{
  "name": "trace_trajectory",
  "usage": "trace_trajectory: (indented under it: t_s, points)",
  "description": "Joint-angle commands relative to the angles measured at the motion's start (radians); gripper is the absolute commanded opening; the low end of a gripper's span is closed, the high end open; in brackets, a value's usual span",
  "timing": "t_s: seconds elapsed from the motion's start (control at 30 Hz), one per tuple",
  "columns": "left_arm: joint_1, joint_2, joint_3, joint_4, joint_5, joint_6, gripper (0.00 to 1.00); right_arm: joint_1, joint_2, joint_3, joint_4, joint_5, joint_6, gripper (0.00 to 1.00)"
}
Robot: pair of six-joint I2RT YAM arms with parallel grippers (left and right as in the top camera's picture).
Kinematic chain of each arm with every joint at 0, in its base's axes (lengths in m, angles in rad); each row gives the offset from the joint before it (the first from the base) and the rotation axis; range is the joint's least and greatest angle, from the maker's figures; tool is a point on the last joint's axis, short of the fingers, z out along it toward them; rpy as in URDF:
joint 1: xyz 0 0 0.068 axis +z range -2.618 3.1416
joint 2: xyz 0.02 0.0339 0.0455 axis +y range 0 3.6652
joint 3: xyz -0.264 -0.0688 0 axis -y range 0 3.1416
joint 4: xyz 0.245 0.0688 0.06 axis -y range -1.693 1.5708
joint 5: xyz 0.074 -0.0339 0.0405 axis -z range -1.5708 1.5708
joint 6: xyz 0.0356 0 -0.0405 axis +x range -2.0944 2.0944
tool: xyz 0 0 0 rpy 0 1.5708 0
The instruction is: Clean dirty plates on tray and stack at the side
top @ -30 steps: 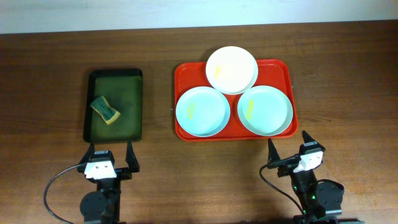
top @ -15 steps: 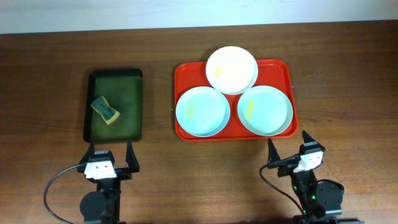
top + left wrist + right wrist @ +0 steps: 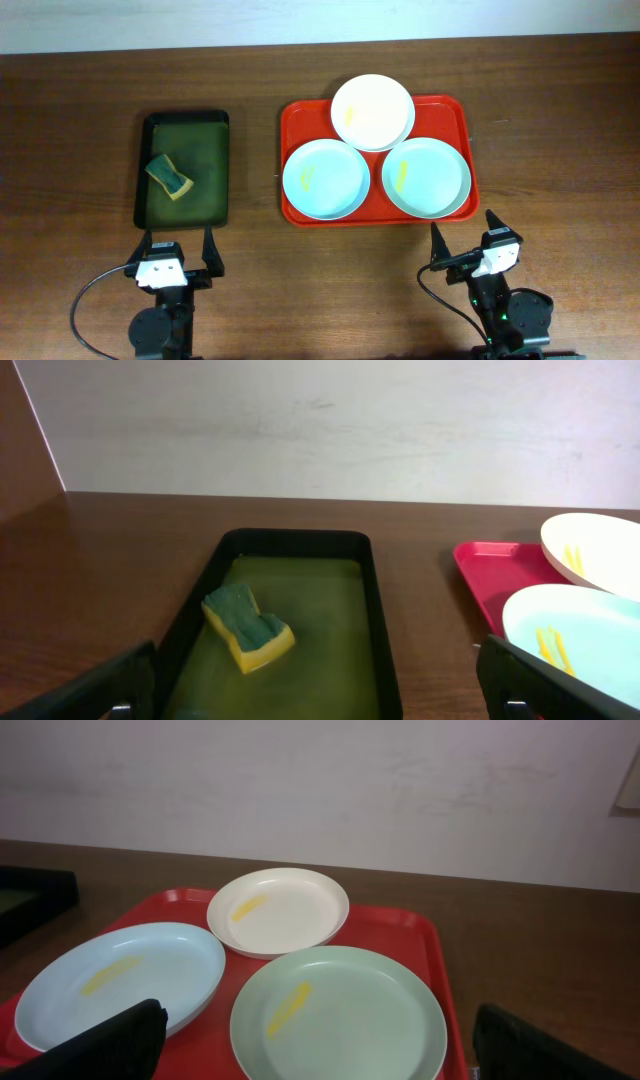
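The wooden table (image 3: 560, 80) carries everything. The red-orange tray (image 3: 455, 112) lies a little right of the table's middle, nearer the far edge than the near edge, with its long sides parallel to those edges. The dark green tray (image 3: 200, 140), black-rimmed and smaller, lies to the left of the middle, well apart from the red-orange one, with its long sides running from the far edge toward the near edge.

Three plates fill the red-orange tray. The pale blue plate (image 3: 325, 179) sits in its near left part and the pale mint plate (image 3: 427, 177) in its near right part, side by side with a narrow gap between their rims. The white plate (image 3: 372, 112) sits behind them at the middle of the far side. Its near rim overlaps theirs, and its far rim overhangs the tray's far rim. Each plate bears a yellow smear.

A yellow sponge with a green top (image 3: 170, 176) lies at an angle in the near left part of the dark green tray.

The left gripper (image 3: 179, 240) stands by the near edge, just short of the dark green tray, its jaws spread wide and holding nothing. The right gripper (image 3: 462, 224) stands by the near edge just before the red-orange tray's near right corner, its jaws likewise spread and empty.
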Motion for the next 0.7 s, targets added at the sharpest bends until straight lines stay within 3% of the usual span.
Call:
trace_trajectory:
  t_s: [0.0,0.37,0.43,0.47,0.5,0.6,0.67]
  points:
    - [0.001,-0.005,-0.004,-0.004,-0.01,-0.006,0.99,0.005,0.004,-0.009,0.001,-0.005,0.003,0.98]
    - [0.001,-0.005,-0.004,-0.004,0.01,-0.007,1.0,0.005,0.004,-0.009,0.001,-0.005,0.003,0.98]
    - [0.001,-0.005,-0.003,0.027,0.423,-0.145,0.99,0.005,0.004,-0.009,0.001,-0.005,0.003,0.99]
    - [0.001,-0.005,-0.003,0.031,0.78,-0.268,0.99,0.005,0.004,-0.009,0.001,-0.005,0.003,0.98]
    - [0.001,-0.005,-0.003,0.043,0.929,-0.311,1.0,0.005,0.004,-0.009,0.001,-0.005,0.003,0.98]
    - [0.001,-0.005,-0.003,0.084,1.056,-0.349,0.99,0.005,0.004,-0.009,0.001,-0.005,0.003,0.99]
    - [0.001,-0.005,-0.003,0.288,1.055,-0.401,0.99,0.005,0.004,-0.009,0.001,-0.005,0.003,0.98]
